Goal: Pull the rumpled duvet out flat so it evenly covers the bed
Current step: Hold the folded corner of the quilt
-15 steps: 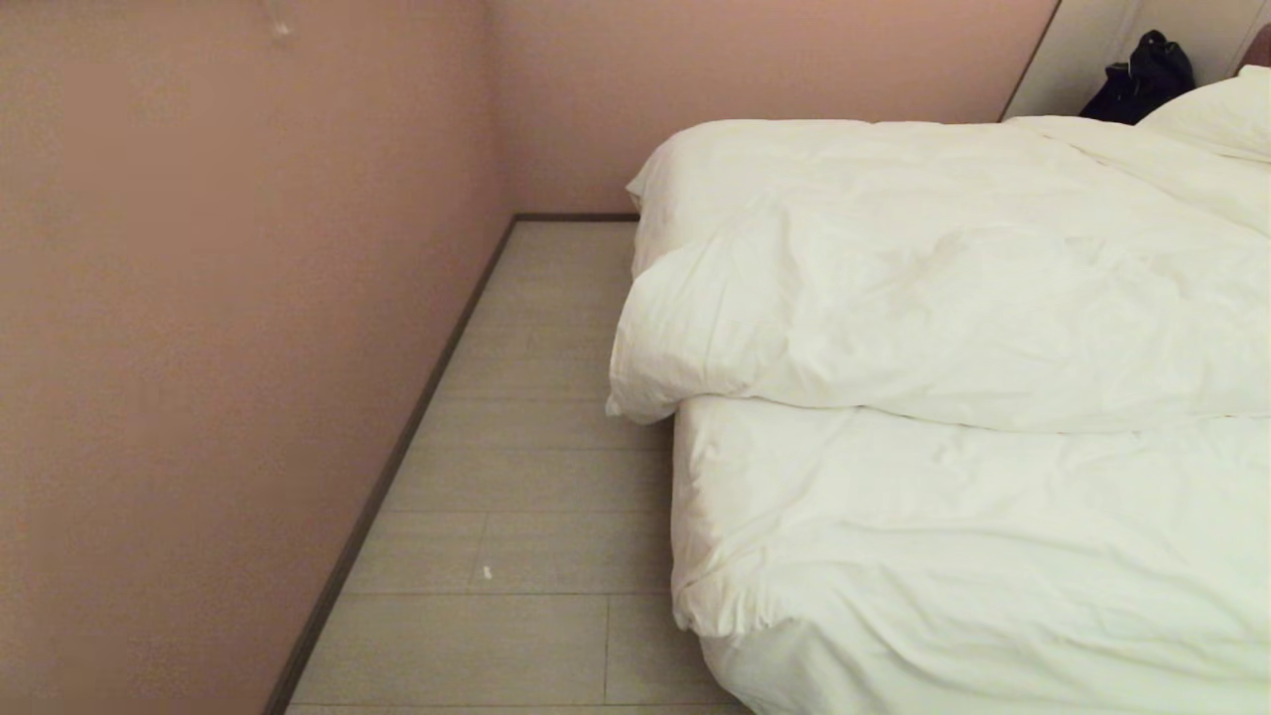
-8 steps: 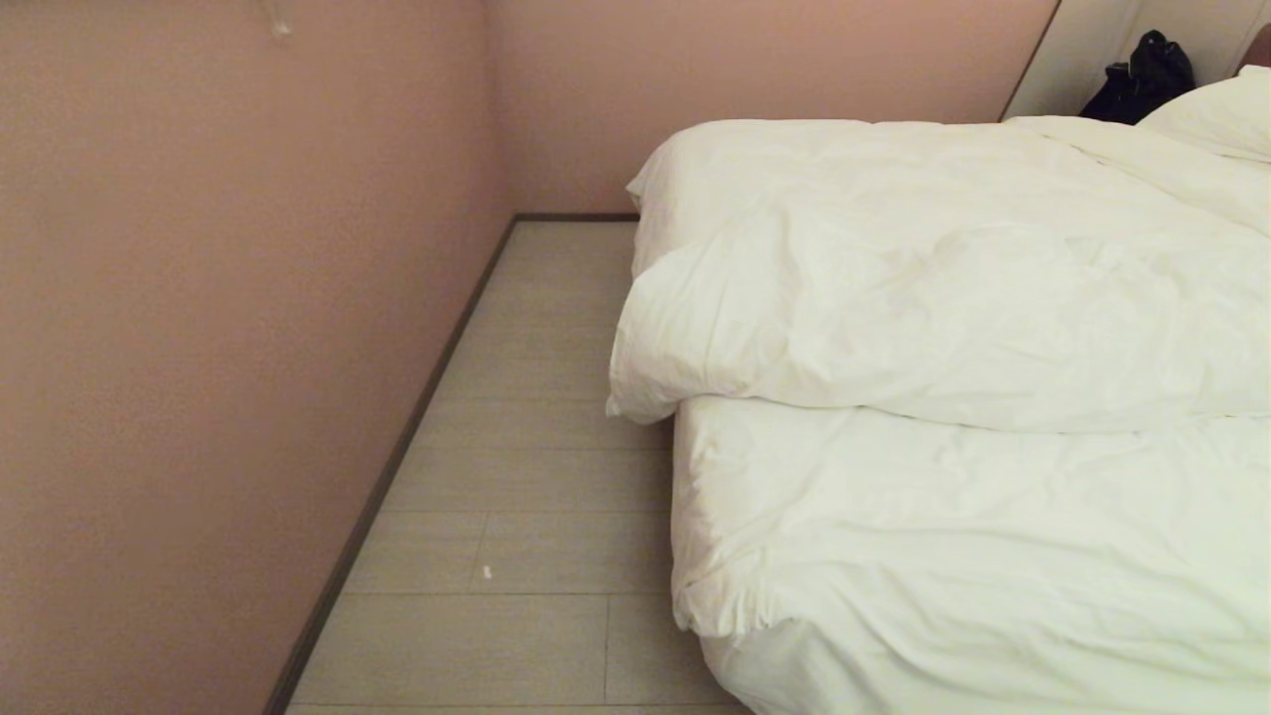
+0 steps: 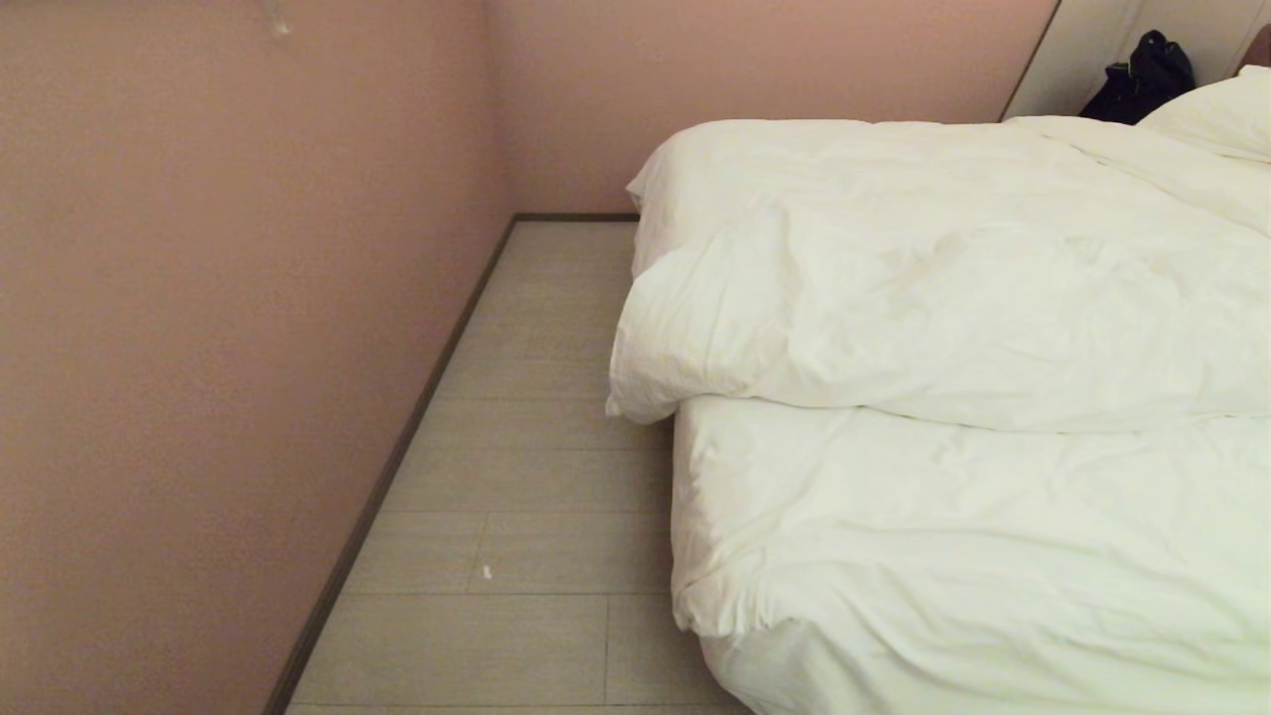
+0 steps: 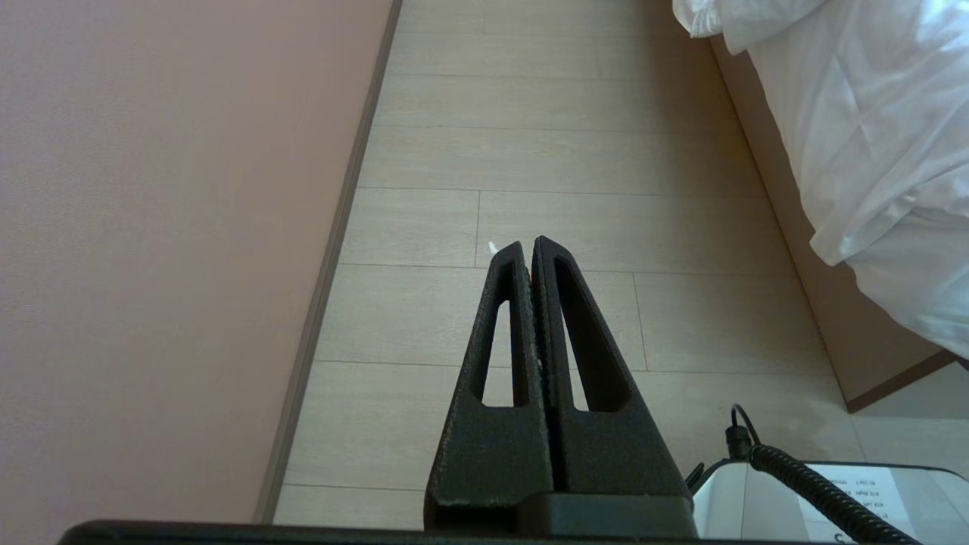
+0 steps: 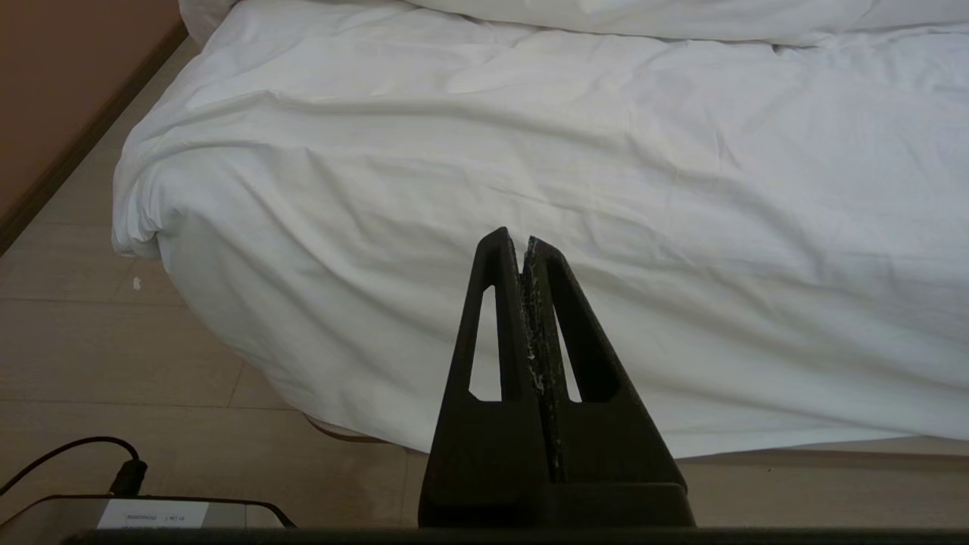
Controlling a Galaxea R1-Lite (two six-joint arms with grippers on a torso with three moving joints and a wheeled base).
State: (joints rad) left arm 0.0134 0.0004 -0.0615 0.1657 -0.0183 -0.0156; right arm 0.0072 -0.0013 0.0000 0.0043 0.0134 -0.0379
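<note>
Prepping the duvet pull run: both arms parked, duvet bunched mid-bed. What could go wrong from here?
1. The duvet is folded back on itself, its edge over the sheet; a pinch there may catch the sheet too.
2. Its corner overhangs toward the floor; pulling could drag it off.
3. The left gripper and right gripper are shut and must open first.

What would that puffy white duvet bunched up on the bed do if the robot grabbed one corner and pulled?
The duvet would probably flop and drape, not lift as a sheet: it lies in soft folds. It looks thick and puffy, so likely light for its bulk. Its folded-back layer may drag across the bed rather than unfold cleanly.
</note>
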